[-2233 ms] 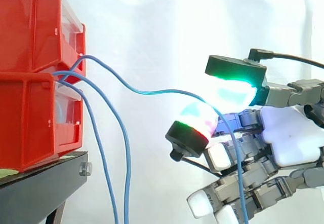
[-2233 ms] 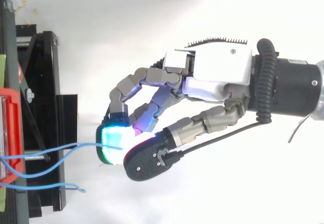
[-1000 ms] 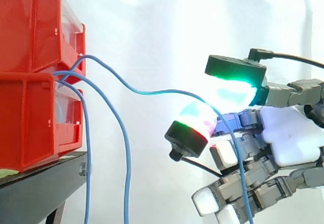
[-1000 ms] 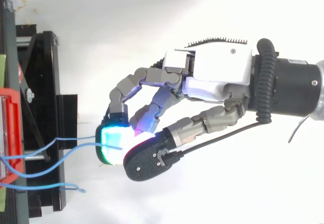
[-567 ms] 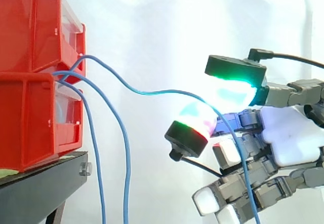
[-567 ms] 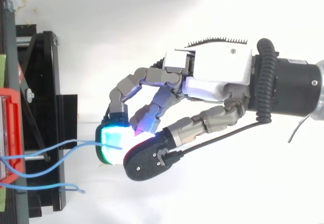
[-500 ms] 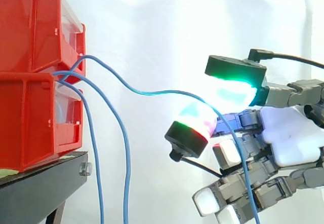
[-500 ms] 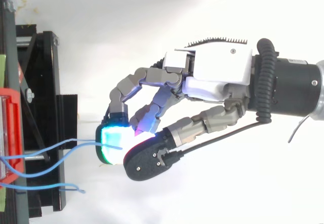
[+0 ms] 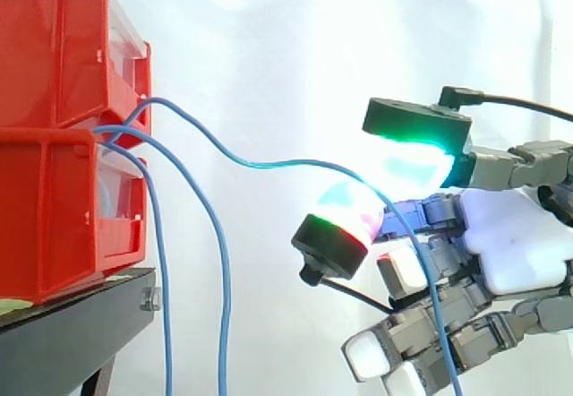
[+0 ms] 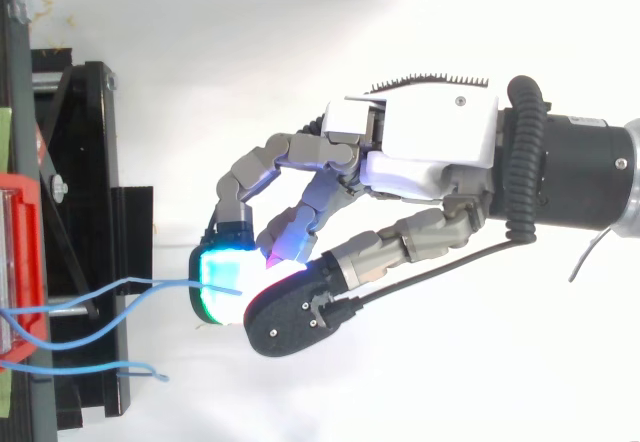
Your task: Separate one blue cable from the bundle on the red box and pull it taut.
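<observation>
Side view: two stacked red bins (image 9: pixel 63 136) are seen on a black stand (image 9: pixel 72 324) at left, with the hand (image 9: pixel 519 235) held well apart at right. One blue cable (image 9: pixel 260 161) is pinched between two glowing pads (image 9: pixel 412 165) and is strung in a shallow, sagging curve from the seam between the bins to the hand. Two other blue cables (image 9: pixel 221 262) are seen hanging just beside the bins.

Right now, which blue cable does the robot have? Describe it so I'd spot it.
Find the red bins at the side view's left. From their front, the blue cable pinched by the hand arcs across to it, while the other two hang down.
</observation>
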